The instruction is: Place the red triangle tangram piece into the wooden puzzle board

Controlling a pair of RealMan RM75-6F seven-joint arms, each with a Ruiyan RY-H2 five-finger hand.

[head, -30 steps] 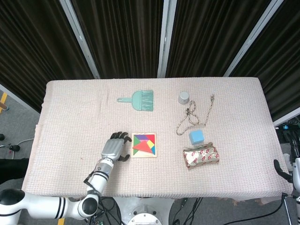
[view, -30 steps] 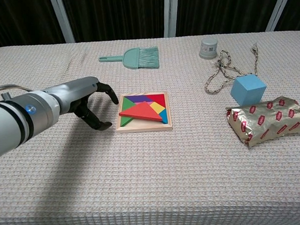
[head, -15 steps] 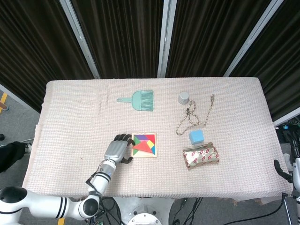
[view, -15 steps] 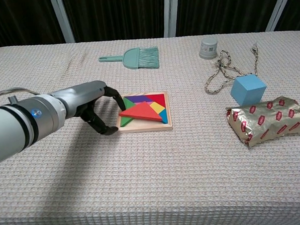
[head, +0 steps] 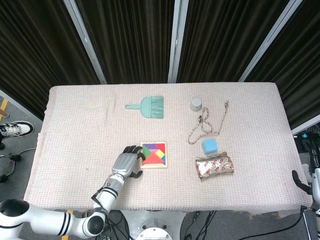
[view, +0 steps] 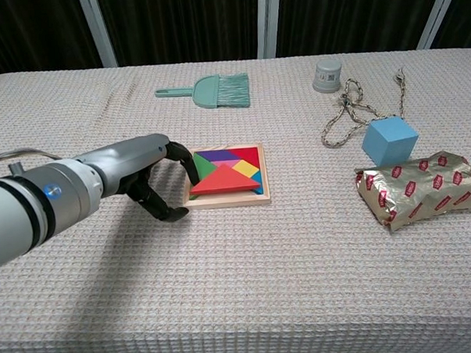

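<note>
From the head view, my left hand (head: pixel 125 163) sits at the left edge of the wooden puzzle board (head: pixel 154 154), near the front edge of the surface, fingers curled toward the frame and holding nothing. The red triangle (head: pixel 150 156) lies within the board among the other coloured pieces. My right hand is partly in view at the right edge. Toward the right edge are a blue cube (head: pixel 210 146), a foil packet (head: pixel 214 167) and a looped rope (head: pixel 205 122); a small brush (head: pixel 147 107) and a grey cap (head: pixel 196 104) lie further back, all well apart from the board. From the chest view, my fingertips (view: pixel 190 167) touch the board's (view: pixel 229 198) left rim while the red triangle (view: pixel 224 179) looks raised on top of other pieces. I judge it light, stiff and smooth, easy to skate sideways, so pressing down on its face or nudging an exposed edge suits it best. Nothing blocks me except the raised rim.
</note>
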